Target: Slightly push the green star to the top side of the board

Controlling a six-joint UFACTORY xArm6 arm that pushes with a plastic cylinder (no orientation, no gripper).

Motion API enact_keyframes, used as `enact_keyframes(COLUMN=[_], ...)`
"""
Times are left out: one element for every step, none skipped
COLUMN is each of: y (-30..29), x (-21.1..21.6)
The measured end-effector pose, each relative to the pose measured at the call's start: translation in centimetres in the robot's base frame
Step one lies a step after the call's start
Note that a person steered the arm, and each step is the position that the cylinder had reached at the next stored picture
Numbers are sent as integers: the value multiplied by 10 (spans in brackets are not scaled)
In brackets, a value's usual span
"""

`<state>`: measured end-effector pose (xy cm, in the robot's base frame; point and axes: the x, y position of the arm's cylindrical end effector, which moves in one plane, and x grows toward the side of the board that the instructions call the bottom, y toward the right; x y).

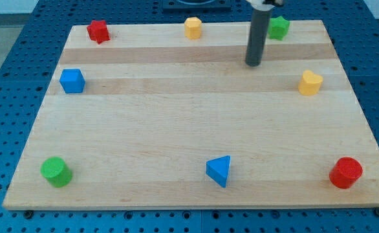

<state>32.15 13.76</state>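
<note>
Board (176, 116) holds my tip (253, 64) below-left of green star (279, 27)

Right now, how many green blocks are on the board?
2. The green star sits at the view's top right, just right of the rod and above-right of my tip. The green cylinder sits at the bottom left corner. None appear hidden.

The rod (257, 35) is running out past the view's top edge and covering the green star's (280, 27) left edge.
</note>
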Motion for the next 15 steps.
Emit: enact_keyframes(y=[91,128,137,96,-6,-73,-74,-64,-63,-20,10,21,41,53,54], x=[-46,-49,-25,-8,28,14,-21,-32,-32,-58,-68,-70,-80,-85,-69])
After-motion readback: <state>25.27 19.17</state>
